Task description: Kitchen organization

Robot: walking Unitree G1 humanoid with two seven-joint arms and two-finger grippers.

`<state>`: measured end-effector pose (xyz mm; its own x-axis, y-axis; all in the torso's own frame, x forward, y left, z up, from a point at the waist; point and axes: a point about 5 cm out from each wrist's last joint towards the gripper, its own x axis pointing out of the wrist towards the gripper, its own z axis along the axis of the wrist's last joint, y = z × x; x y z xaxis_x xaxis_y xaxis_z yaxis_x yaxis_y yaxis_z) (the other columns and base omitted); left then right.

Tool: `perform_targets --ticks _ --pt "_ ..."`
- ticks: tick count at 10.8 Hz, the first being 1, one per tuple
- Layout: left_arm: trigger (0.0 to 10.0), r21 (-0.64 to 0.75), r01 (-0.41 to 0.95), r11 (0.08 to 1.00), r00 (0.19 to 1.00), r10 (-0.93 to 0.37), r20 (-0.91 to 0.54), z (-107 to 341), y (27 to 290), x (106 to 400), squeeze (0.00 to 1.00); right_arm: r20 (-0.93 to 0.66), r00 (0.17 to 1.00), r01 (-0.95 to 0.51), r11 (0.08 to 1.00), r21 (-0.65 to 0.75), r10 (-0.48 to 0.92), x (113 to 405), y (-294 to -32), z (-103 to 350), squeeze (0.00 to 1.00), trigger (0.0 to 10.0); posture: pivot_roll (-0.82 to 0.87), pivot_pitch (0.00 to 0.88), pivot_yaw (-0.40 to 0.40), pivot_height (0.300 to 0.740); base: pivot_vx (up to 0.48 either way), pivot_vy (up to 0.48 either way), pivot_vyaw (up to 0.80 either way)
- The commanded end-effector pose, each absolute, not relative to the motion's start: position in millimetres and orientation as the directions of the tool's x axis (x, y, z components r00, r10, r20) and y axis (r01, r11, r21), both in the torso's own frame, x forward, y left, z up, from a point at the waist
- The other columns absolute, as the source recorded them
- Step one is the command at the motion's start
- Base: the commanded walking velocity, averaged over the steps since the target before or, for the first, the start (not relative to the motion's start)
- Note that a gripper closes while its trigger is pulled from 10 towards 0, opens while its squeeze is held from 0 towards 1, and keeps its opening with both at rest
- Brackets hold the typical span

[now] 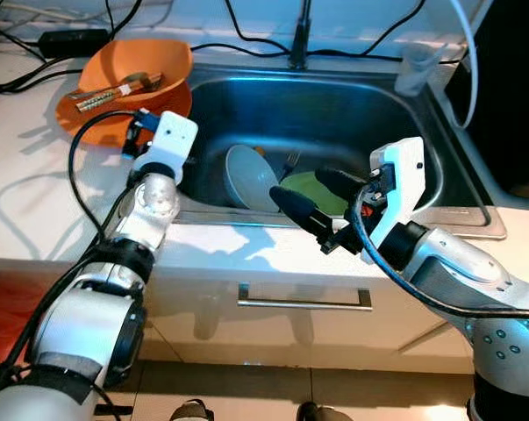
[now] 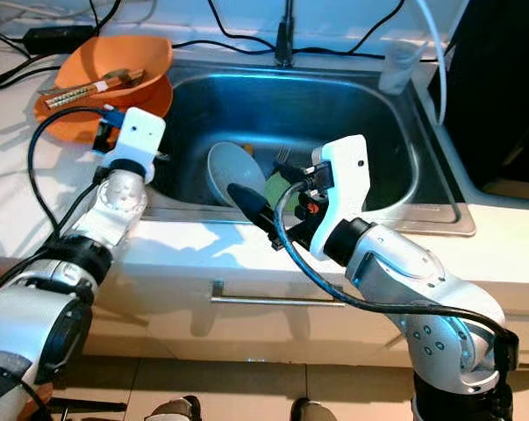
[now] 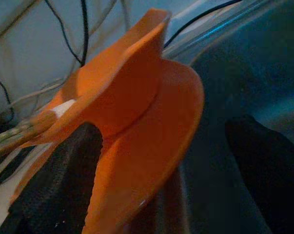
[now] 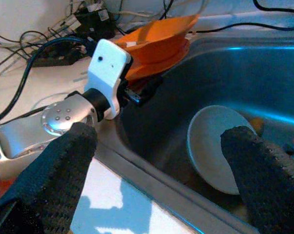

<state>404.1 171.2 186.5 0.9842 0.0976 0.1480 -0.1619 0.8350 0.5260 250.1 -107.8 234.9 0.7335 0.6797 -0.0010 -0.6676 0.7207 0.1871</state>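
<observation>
An orange bowl (image 1: 139, 66) holding chopsticks (image 1: 115, 90) rests on an orange plate (image 1: 89, 123) on the counter at the sink's left rim. My left gripper (image 3: 164, 129) is open at that plate's near edge, its fingers (image 3: 64, 185) standing on either side of the rim. In the steel sink (image 1: 352, 114) a pale grey bowl (image 1: 251, 175) leans on its side next to a green dish (image 1: 312, 189) and a fork (image 1: 290, 162). Over the sink's front edge my right gripper (image 1: 299, 186) hangs open, holding nothing.
A faucet (image 1: 299, 35) rises behind the sink and a clear cup (image 1: 415, 68) stands at the back right corner. Black cables (image 1: 62, 39) lie across the counter behind the orange dishes. Below the counter is a drawer handle (image 1: 303, 303).
</observation>
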Motion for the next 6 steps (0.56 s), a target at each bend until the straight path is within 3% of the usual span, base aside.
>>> perform_targets --ticks 1,2,3,4,5,6 --pt "10.0 0.542 -0.095 0.835 0.995 0.086 0.042 162.0 167.9 399.4 0.00 0.007 0.739 -0.663 0.727 0.179 0.673 246.5 -110.3 238.7 0.00 10.0 -0.11 0.208 -0.023 0.740 0.000 0.000 0.00" --pt "4.2 0.535 -0.084 0.841 0.996 0.076 0.037 164.0 165.2 400.8 0.00 0.005 0.744 -0.658 0.731 0.180 0.668 245.8 -111.5 239.0 0.00 10.0 -0.11 0.209 -0.020 0.740 0.000 0.000 0.00" --pt "0.0 0.530 -0.074 0.845 0.997 0.068 0.031 165.1 162.4 401.7 0.00 0.003 0.747 -0.655 0.734 0.180 0.665 245.1 -112.2 239.0 0.00 10.0 -0.12 0.210 -0.018 0.740 0.000 0.000 0.00" --pt "0.0 0.530 -0.079 0.844 0.997 0.073 0.033 166.8 161.1 402.6 0.00 0.002 0.750 -0.652 0.737 0.179 0.662 244.7 -112.9 239.1 0.00 10.0 -0.12 0.210 -0.018 0.740 0.000 0.000 0.00" --pt "10.0 0.539 -0.083 0.838 0.996 0.080 0.030 167.5 160.9 403.3 0.00 -0.002 0.752 -0.648 0.740 0.181 0.659 244.2 -113.6 239.0 0.00 10.0 -0.12 0.210 -0.018 0.740 0.000 0.000 0.00" --pt "10.0 0.553 -0.083 0.829 0.996 0.082 0.026 168.1 160.6 403.9 0.00 -0.004 0.752 -0.647 0.740 0.182 0.659 243.9 -114.1 239.2 0.00 10.0 -0.13 0.212 -0.017 0.740 0.000 0.000 0.00"
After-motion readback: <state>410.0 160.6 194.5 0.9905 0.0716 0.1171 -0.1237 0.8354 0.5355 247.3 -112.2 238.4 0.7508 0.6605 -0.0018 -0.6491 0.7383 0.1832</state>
